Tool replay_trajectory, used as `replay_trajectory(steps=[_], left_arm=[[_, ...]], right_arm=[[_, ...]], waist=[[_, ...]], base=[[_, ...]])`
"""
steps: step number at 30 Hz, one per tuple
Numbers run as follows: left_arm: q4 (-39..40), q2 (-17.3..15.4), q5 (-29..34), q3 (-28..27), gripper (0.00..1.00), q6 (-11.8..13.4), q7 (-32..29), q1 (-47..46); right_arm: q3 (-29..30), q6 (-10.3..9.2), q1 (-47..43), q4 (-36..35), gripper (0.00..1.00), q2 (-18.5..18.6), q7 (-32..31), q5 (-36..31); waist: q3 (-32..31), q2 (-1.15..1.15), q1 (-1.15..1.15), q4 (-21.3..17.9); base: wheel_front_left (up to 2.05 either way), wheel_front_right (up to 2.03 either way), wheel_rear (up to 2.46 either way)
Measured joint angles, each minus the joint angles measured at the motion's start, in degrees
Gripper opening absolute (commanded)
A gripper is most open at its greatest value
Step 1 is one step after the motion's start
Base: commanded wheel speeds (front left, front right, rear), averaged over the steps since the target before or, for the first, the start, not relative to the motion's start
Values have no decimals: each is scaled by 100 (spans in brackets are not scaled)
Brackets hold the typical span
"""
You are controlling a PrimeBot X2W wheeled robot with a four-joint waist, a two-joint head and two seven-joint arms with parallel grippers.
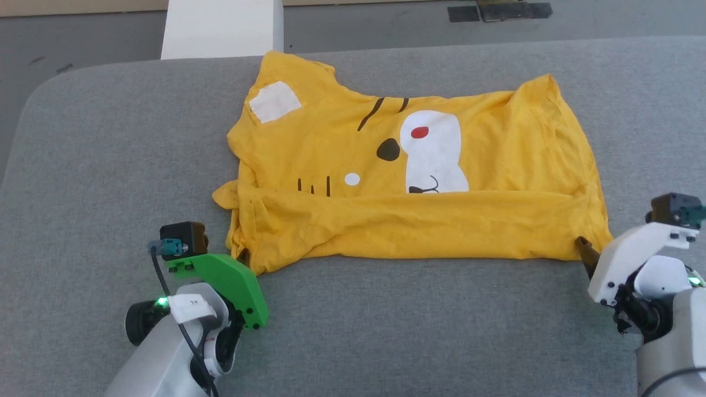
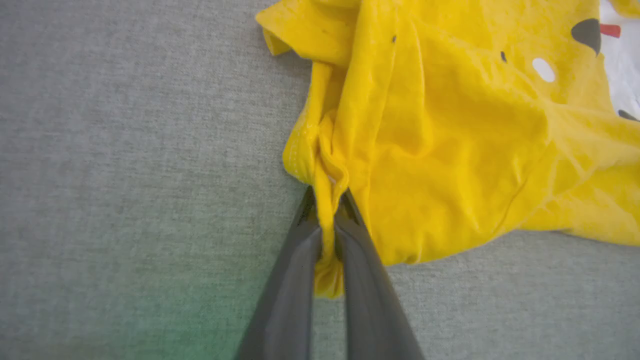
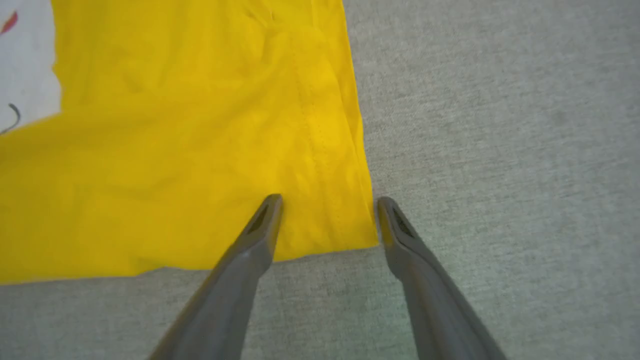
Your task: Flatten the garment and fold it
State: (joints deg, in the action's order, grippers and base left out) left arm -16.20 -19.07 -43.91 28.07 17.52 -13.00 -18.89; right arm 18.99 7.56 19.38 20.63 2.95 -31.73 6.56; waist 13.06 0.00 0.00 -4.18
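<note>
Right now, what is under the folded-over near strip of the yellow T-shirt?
The garment fold hides the lower white snout patch and black stripes; their upper parts show.

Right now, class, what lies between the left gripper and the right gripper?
In the head view, the folded near edge of the garment fills the stretch, one corner at the left gripper, the other at the right gripper.
</note>
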Motion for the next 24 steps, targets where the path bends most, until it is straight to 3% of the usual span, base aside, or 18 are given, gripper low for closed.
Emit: replay_trajectory(steps=[2, 3, 5, 6, 10, 15, 24], left_arm=[[3, 1, 0, 9, 0, -40, 33, -8], [5, 4, 0, 18, 0, -58, 48, -12], [11, 8, 2, 32, 0, -88, 67, -17], [10, 9, 3, 40, 0, -91, 83, -19], [-3, 11, 34, 67, 0, -166, 247, -13], [96, -105, 263, 54, 0, -154, 579, 68], [1121, -610, 361, 75, 0, 309, 387, 956]], right_arm=[[48, 0, 136, 101, 100, -3, -545, -130], [110, 1, 206, 114, 62, 1, -826, -198], [172, 0, 327, 78, 25, 23, -1326, -321], [199, 0, 347, 41, 0, 27, -1449, -349], [180, 0, 318, -162, 0, 7, -1615, -353], [120, 0, 5, -546, 0, -5, -966, -146], [181, 3, -1194, -1706, 0, -24, -694, 433]], waist=[[34, 0, 0, 43], [49, 0, 0, 64], [69, 0, 0, 104], [73, 0, 0, 116], [37, 0, 0, 146], [-137, 0, 0, 161], [-567, 0, 0, 229]], base=[[0, 0, 0], [0, 0, 0], [0, 0, 0], [0, 0, 0], [0, 0, 0], [0, 0, 0], [0, 0, 0]])
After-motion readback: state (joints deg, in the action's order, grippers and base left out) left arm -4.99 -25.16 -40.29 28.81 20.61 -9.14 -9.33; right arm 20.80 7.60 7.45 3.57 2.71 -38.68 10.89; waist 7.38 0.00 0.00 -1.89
